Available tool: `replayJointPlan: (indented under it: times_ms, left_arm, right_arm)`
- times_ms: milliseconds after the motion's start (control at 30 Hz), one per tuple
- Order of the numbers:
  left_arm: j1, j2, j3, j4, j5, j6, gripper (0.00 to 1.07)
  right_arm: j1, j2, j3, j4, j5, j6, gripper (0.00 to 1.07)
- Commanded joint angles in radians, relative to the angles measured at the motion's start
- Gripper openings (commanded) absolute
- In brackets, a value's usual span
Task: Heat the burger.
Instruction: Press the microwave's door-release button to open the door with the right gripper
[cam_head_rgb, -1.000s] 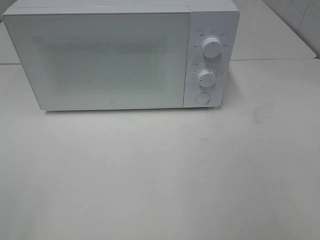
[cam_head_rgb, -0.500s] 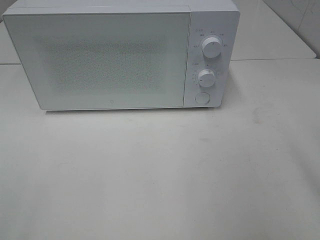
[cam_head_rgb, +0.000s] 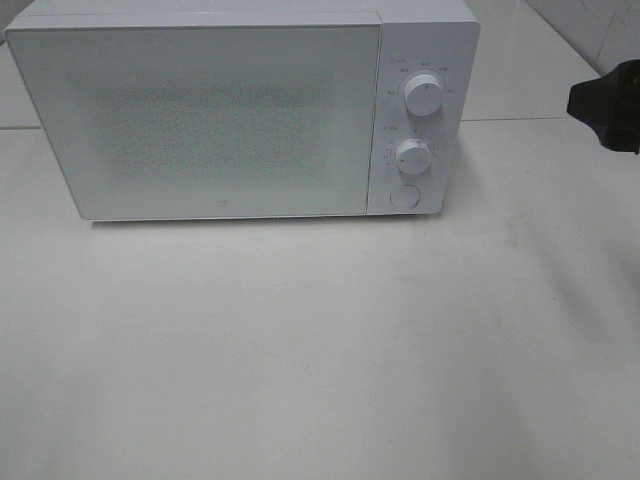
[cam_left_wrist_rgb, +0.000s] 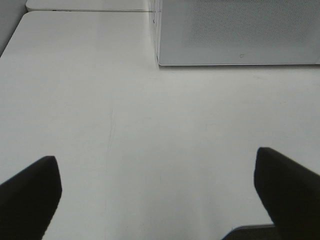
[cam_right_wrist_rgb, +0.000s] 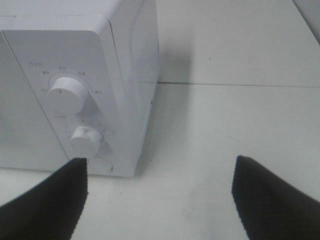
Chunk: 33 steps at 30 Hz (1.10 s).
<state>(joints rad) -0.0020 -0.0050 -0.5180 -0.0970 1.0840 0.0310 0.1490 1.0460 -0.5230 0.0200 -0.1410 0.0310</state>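
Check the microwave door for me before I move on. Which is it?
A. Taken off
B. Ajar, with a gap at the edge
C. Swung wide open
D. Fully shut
D: in the high view the door lies flush beside the control panel, with no gap showing along its edge.

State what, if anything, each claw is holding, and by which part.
Nothing is held. The left claw and the right claw both stand open and empty above the table.
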Motion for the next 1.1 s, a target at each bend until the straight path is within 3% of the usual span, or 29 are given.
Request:
replayJointPlan:
  times_ms: [33, 467, 633, 733, 800, 1100]
  left_arm:
    - [0.003, -0.007, 0.002, -0.001, -0.014, -0.002, 1.0]
    - [0.003, -0.007, 0.002, -0.001, -0.014, -0.002, 1.0]
    - [0.003, -0.007, 0.002, -0.001, -0.014, -0.002, 1.0]
    - [0.003, -0.007, 0.002, -0.001, -0.014, -0.002, 1.0]
    - [0.003, -0.007, 0.002, -0.001, -0.014, -0.002, 1.0]
    - [0.003, -0.007, 0.002, -0.001, -0.014, -0.002, 1.0]
  right_arm:
    - [-0.005, 0.042, 0.003, -0.008, -0.111, -0.007, 0.76]
    - [-0.005, 0.236, 0.136, 0.046, -0.549, -0.007, 0.76]
    - [0.125, 0.348, 0.211, 0.186, -0.766, -0.093, 0.76]
    - [0.149, 0.367, 0.216, 0.216, -0.788, -0.112, 0.76]
    - [0.232, 0.432, 0.218, 0.326, -0.873, -0.159, 0.76]
    - [0.384, 0.562, 0.218, 0.486, -1.052, -0.191, 0.76]
